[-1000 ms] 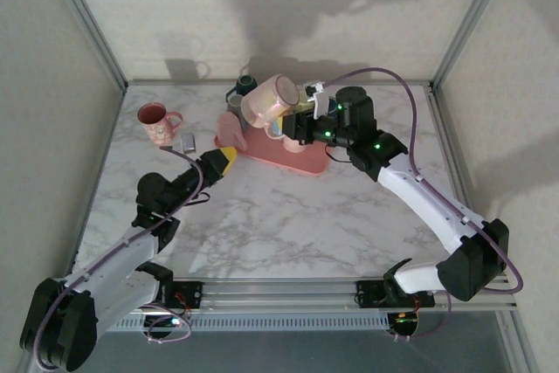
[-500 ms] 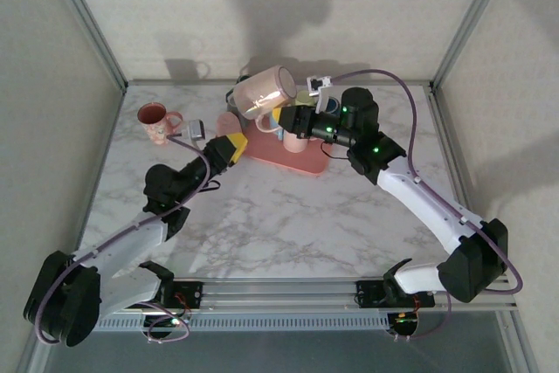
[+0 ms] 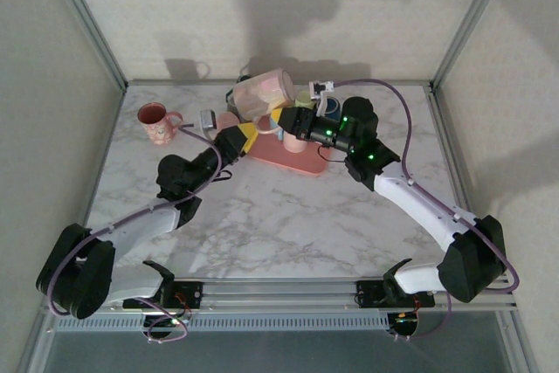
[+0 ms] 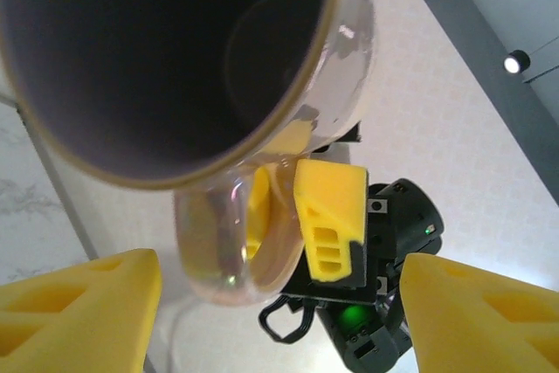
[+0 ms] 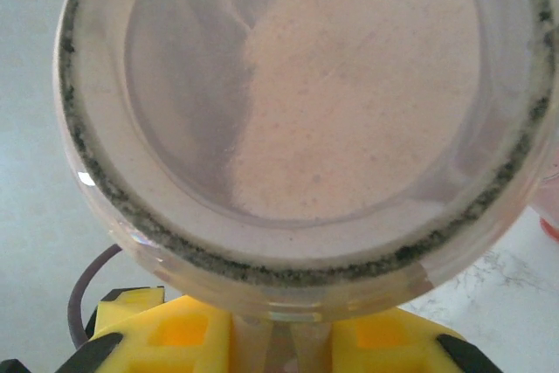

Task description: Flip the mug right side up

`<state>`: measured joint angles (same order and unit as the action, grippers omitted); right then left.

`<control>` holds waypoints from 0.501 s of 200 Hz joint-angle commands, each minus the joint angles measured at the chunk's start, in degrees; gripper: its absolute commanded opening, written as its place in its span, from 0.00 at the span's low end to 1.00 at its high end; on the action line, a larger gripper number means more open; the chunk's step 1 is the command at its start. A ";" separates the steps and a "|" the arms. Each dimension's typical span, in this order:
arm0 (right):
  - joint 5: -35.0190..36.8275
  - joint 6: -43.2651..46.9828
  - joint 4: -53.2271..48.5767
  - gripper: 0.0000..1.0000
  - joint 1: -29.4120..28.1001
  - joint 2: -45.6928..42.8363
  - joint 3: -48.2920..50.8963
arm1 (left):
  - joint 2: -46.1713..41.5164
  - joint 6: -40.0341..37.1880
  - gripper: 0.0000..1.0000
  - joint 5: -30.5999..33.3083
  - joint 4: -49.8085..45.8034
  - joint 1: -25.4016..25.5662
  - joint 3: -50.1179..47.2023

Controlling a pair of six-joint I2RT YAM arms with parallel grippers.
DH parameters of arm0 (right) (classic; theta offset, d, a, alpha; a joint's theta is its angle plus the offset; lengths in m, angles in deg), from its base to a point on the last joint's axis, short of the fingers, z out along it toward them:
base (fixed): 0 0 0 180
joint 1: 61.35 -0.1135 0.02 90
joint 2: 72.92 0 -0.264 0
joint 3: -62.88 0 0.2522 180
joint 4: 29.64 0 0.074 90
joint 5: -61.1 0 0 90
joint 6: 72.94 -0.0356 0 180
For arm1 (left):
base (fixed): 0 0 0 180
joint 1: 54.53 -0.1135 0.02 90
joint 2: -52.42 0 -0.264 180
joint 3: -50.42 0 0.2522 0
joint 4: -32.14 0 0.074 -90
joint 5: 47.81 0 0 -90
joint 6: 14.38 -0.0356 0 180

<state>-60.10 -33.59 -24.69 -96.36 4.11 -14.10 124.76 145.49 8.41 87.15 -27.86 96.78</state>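
Robot lab test cell, not a home. Alu posts (image 3: 87, 19) & plain white panels (image 3: 279, 15) are boxing in a marble-look table (image 3: 288, 216). Two arms (image 3: 419, 198) are sitting bolted to an alu rail (image 3: 288, 290) at frame bottom, w/ cables (image 3: 384, 81) looping off them & green LEDs (image 3: 376, 156) glowing. One arm is holding a mug (image 3: 262, 93) up at top centre.

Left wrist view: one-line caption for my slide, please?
Pink mug, mouth toward the camera, held by its handle in the right gripper; left gripper open, facing it.
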 commanded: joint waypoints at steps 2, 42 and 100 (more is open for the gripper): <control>-0.69 -1.89 12.96 0.00 0.01 -1.60 -0.69 | 2.49 2.49 0.69 0.31 7.18 0.84 3.26; -0.61 -3.26 15.11 0.00 -0.02 -1.14 0.36 | 6.49 3.94 0.65 0.35 8.92 1.69 6.42; -0.46 -2.62 14.58 0.00 0.01 -1.39 1.35 | 11.45 5.62 0.45 -0.37 10.76 2.39 10.68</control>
<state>-60.10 -37.28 -18.76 -96.38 4.16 -12.13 134.83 149.95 8.94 93.32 -26.17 104.74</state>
